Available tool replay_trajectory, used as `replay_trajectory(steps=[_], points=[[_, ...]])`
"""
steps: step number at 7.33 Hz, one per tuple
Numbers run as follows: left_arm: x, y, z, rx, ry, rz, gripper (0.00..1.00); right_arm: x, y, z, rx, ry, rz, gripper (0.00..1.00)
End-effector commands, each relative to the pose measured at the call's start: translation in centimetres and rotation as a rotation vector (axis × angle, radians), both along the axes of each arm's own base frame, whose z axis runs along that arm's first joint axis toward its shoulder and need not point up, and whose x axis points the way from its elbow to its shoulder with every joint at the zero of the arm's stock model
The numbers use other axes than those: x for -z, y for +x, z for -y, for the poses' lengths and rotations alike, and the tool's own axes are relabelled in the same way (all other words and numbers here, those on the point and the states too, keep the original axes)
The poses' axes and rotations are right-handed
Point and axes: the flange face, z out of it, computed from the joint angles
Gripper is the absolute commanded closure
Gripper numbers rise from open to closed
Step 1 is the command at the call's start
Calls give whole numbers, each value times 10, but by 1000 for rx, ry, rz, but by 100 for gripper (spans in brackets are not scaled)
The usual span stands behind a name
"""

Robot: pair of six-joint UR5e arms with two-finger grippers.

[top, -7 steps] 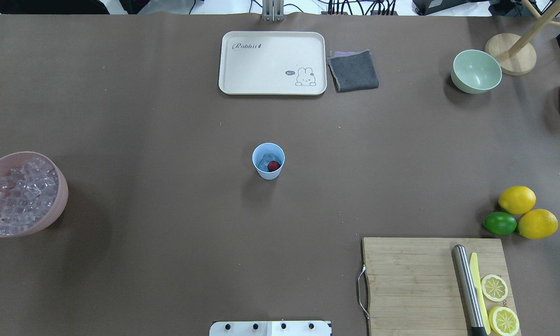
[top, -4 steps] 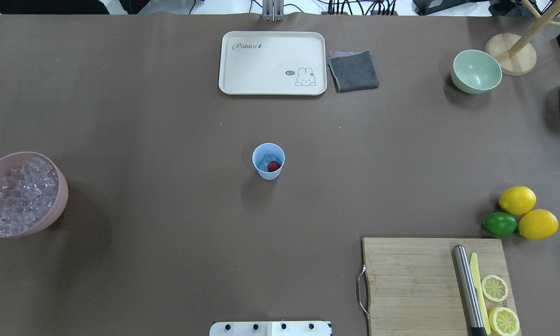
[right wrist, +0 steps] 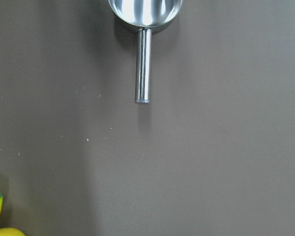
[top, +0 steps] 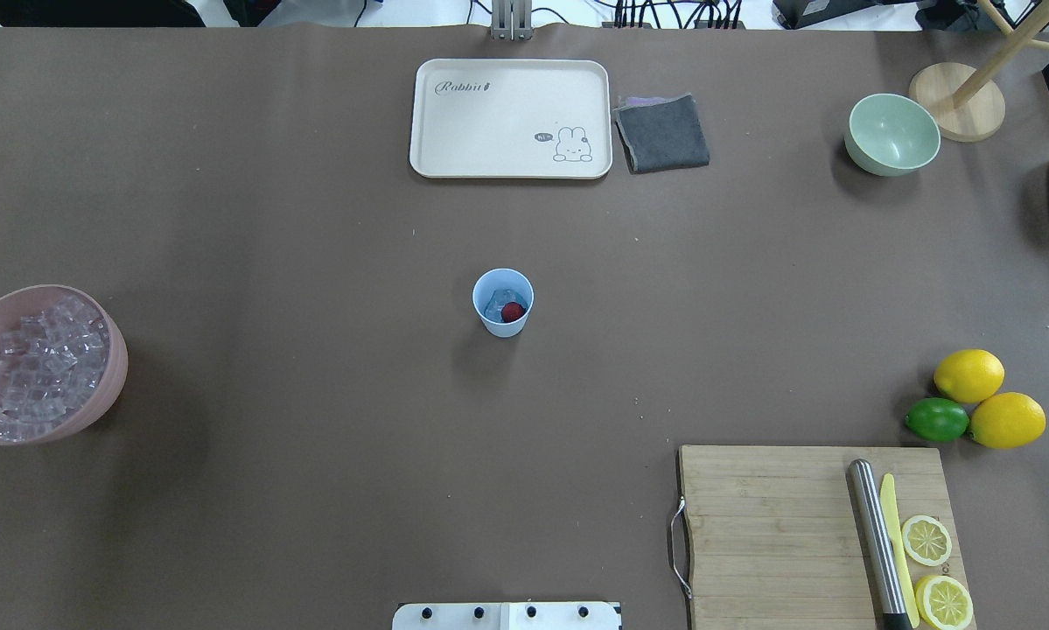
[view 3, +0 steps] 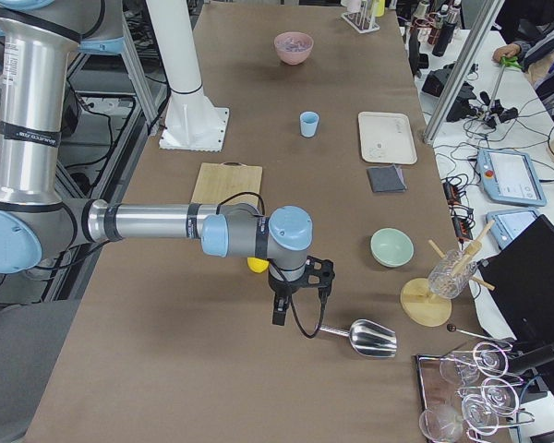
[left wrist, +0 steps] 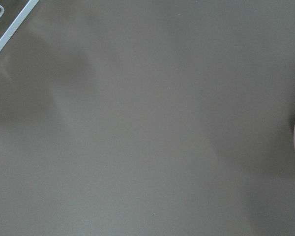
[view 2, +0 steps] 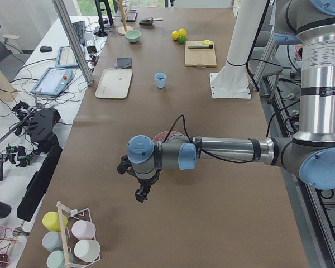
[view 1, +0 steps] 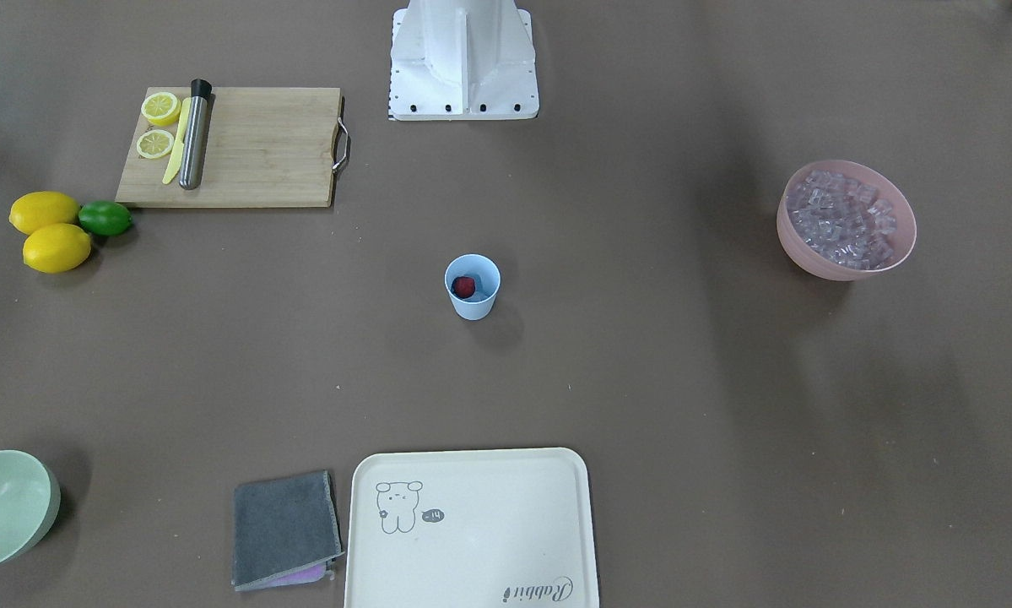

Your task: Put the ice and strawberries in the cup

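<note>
In the overhead view, a pink bowl [top: 122, 359] heaped with ice [top: 30, 376] sits at the far left of the brown worktop [top: 314, 262]. The left arm [view 2: 223, 149] hangs over the worktop just beside that bowl. Its jaws show only in the left side view, pointing down, and I cannot tell whether they are parted or closed; nothing is seen in them.

At the centre the light-blue cup [top: 500, 327] stands upright and alone, holding more ice and 1 strawberry [top: 513, 311] on top.

Beyond it lie a cream rabbit tray [top: 454, 131] and a grey cloth [top: 664, 131] just beside it. Further right are a bamboo cutting board [top: 769, 525] carrying a steel muddler [top: 874, 542] and 2 lemon slices [top: 926, 540], a pale green bowl [top: 891, 136], and 2 lemons [top: 968, 374] touching a lime [top: 936, 419].

The right arm [view 3: 157, 223] hangs over the right part of the table near a steel scoop [view 3: 371, 338] lying on the worktop. Whether its jaws are spread or clenched I cannot tell; they touch nothing visible
</note>
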Motion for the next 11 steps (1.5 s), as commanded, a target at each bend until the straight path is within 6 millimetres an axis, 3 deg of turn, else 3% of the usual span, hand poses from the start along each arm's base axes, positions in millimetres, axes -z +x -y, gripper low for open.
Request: replay_trajectory(steps=[1, 2, 6, 11], points=[[-1, 1, -1, -2, -2, -1, 2, 14, -2, 20, 60, 8, -90, 0], [-1, 1, -1, -4, -2, -1, 2, 23, -2, 26, 15, -18, -91, 0], [0, 2, 0, -4, 1, -3, 2, 17, -5, 26, -13, -24, -57, 0], [2, 2, 1, -4, 4, -3, 2, 29, -13, 33, 3, 46, -26, 0]])
